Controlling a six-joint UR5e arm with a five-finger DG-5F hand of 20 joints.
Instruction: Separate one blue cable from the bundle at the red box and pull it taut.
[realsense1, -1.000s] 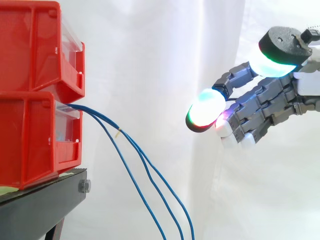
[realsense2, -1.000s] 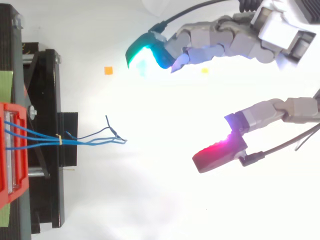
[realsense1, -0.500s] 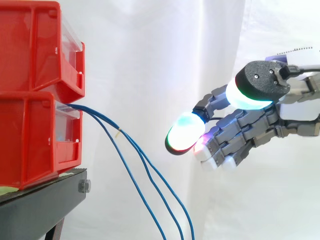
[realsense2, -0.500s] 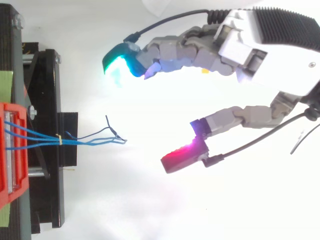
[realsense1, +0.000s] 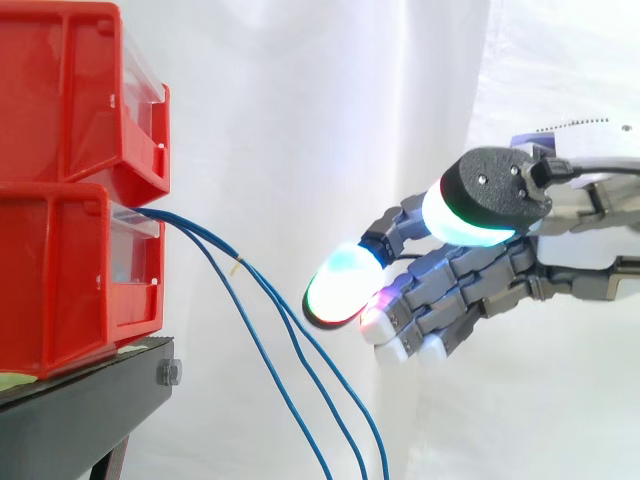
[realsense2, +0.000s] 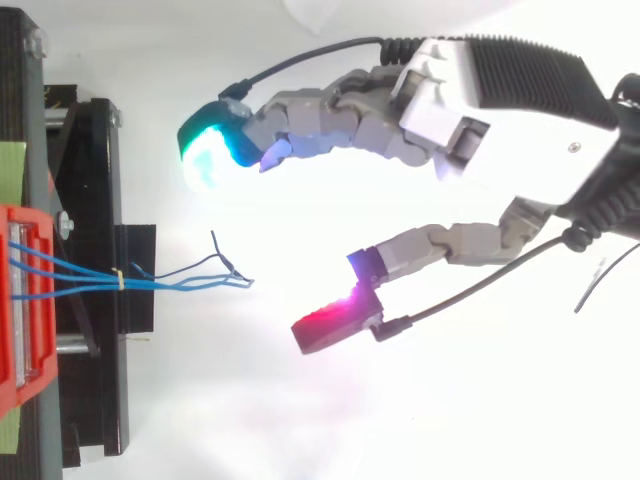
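Three blue cables leave front of lower red bin at top of its opening. Small yellow tie binds them just off bin; beyond it they hang loose past front edge of black stand. Upper red bin stacked on lower. Hand near cables, not touching; fingers and thumb spread wide, holding nothing. White curtain behind.

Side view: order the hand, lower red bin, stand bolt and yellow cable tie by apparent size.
1. lower red bin and hand: about alike, both cut off by the edges, so unranked.
2. stand bolt.
3. yellow cable tie.
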